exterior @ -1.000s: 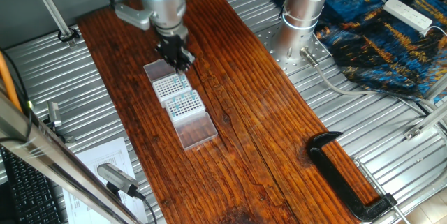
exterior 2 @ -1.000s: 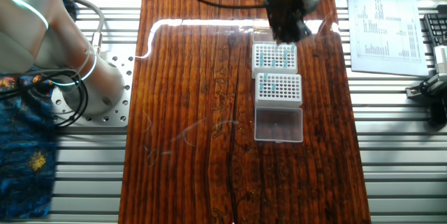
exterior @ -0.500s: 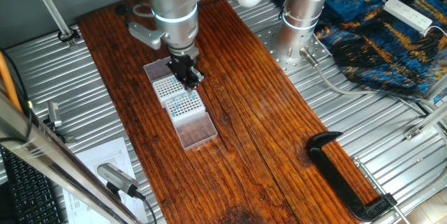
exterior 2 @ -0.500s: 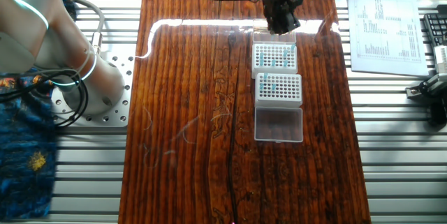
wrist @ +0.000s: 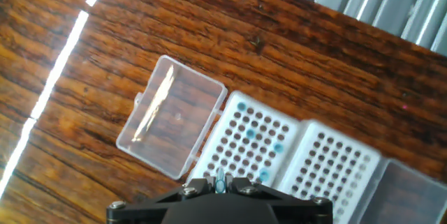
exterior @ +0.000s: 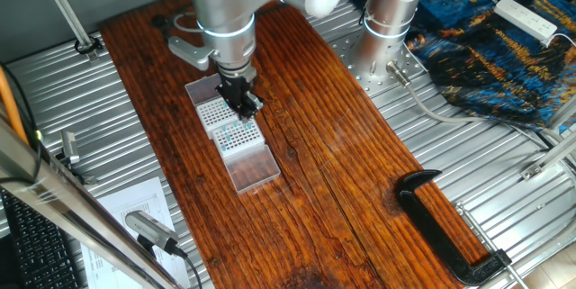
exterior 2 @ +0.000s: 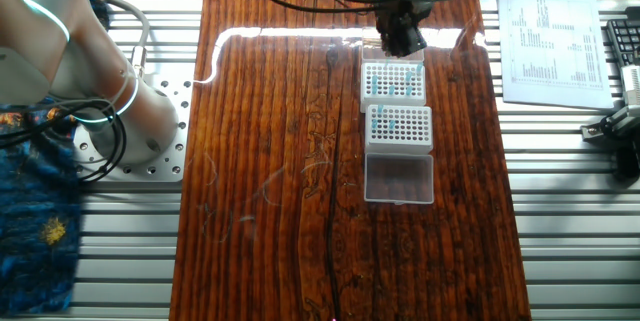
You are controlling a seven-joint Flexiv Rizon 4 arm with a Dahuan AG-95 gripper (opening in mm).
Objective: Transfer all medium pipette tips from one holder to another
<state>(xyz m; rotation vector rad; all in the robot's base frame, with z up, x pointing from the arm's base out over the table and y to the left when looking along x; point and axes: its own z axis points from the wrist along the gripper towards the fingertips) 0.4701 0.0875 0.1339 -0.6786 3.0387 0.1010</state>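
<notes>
Two white holders stand in a row on the wooden table. The holder beside the clear lid carries several medium pipette tips, seen as blue dots. The other holder shows only dark holes in the hand view. My gripper is shut on one teal-blue tip, held upright between the fingers above the near edge of the first holder. From the side, the gripper hangs over the holder with the tips, next to the other holder. Seen from the other side, the gripper is above the far holder.
A clear lid lies at the end of the row, and another lid at the opposite end. A black clamp grips the table's edge. The arm's base stands beside the table, and a printed sheet lies off to one side.
The gripper has moved a little and come lower over the holder with blue tips, still carrying a tip.
</notes>
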